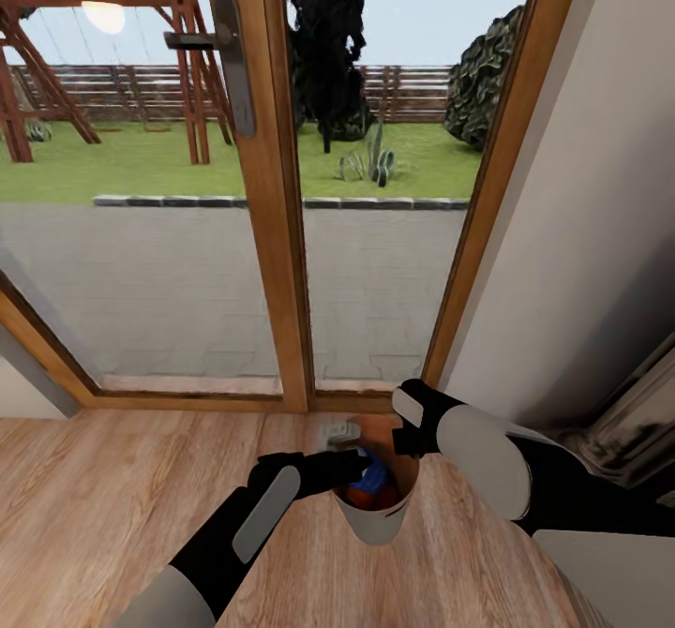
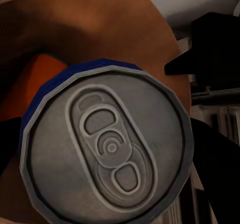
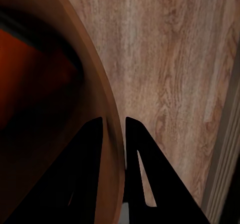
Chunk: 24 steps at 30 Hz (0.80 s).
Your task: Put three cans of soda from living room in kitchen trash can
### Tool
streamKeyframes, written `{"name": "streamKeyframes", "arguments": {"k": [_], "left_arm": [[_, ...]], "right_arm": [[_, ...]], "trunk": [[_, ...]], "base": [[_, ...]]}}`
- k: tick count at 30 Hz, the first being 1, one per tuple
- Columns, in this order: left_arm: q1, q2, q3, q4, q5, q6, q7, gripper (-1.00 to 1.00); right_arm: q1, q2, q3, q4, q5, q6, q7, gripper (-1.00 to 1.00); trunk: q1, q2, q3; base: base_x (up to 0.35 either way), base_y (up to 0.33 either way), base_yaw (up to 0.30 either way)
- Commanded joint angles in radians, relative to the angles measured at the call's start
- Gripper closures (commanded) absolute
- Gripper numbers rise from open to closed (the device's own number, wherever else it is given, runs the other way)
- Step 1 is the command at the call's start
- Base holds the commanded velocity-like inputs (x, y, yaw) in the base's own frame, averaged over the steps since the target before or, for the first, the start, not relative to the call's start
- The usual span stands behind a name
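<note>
Trash can (image 1: 377, 521) on wood floor (image 1: 103, 487) before glass doors (image 1: 141, 262). Left claw (image 1: 361, 467) over its mouth, clamped on blue can (image 2: 107, 149). Orange can (image 1: 361, 497) inside bin. Right claw (image 3: 114, 134) pinches bin rim, fingers (image 3: 145, 174) either side.

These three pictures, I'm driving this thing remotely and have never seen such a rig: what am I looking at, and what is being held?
The wide picture comes from the robot's head, looking down over its two arms, before wood-framed glass doors. The other two come from cameras at each wrist. On the wood floor stands the trash can, pale outside and brown inside. The left hand holds the blue soda can over its opening; the close-up shows the can's grey pull-tab top. Something orange lies below, inside the can. The right hand straddles the trash can's rim, one finger on each side, seemingly steadying it.
</note>
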Motion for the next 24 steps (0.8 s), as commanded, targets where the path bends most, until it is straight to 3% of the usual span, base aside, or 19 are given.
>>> {"name": "streamKeyframes", "arguments": {"k": [1, 24], "left_arm": [[0.000, -0.001, 0.000, 0.003, 0.000, -0.007, 0.000, 1.00], [0.000, -0.006, 0.000, 0.018, 0.002, -0.020, -0.002, 1.00]], "right_arm": [[0.001, 0.000, -0.011, 0.000, -0.007, -0.004, 0.003, 1.00], [0.006, 0.000, -0.011, 0.000, -0.007, -0.004, 0.003, 1.00]], "trunk": [[0.000, 0.000, 0.000], [0.000, 0.000, 0.000]], "base": [[0.000, 0.000, 0.000], [0.000, 0.000, 0.000]]}}
